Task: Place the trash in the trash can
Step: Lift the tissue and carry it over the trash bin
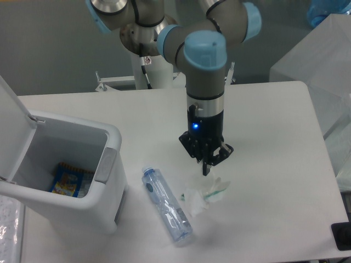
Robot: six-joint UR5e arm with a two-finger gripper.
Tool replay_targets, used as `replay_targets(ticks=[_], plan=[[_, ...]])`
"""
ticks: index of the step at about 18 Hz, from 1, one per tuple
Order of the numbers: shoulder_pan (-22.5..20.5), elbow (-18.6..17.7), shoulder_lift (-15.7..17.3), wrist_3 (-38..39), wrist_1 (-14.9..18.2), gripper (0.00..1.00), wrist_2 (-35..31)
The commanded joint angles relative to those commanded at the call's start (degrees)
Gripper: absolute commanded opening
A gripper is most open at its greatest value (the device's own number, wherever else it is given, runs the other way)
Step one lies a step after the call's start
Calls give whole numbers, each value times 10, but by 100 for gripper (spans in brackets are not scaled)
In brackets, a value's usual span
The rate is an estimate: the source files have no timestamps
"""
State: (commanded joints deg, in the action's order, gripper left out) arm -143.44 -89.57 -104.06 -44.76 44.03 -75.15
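A crumpled white wrapper (pixel 204 193) with a small green mark hangs from my gripper above the white table (pixel 274 137). A clear bluish plastic bottle (pixel 166 206) lies on its side just left of it, cap toward the bin. My gripper (pixel 207 170) points down at a slant at the wrapper's top edge. Its dark fingers look close together with the wrapper's top held between them. The white trash can (pixel 60 164) stands at the left with its flip lid (pixel 13 104) raised and a grey panel (pixel 107 164) on its right side.
A colourful packet (pixel 68 181) lies inside the bin. A translucent plastic box (pixel 318 60) stands at the table's far right. The arm's base post (pixel 148 71) rises at the back edge. A dark object (pixel 343 235) sits at the lower right.
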Motion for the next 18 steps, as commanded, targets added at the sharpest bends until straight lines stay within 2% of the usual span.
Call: replay_targets(ticks=[6,9,12,14,18], plan=[[6,46,6,97,0,0,40],[11,53,27,142,0,0,52],[34,48,51,151,0,0,52],[64,40,72,151,2,0,54],[126,15,90,151,3,0,52]])
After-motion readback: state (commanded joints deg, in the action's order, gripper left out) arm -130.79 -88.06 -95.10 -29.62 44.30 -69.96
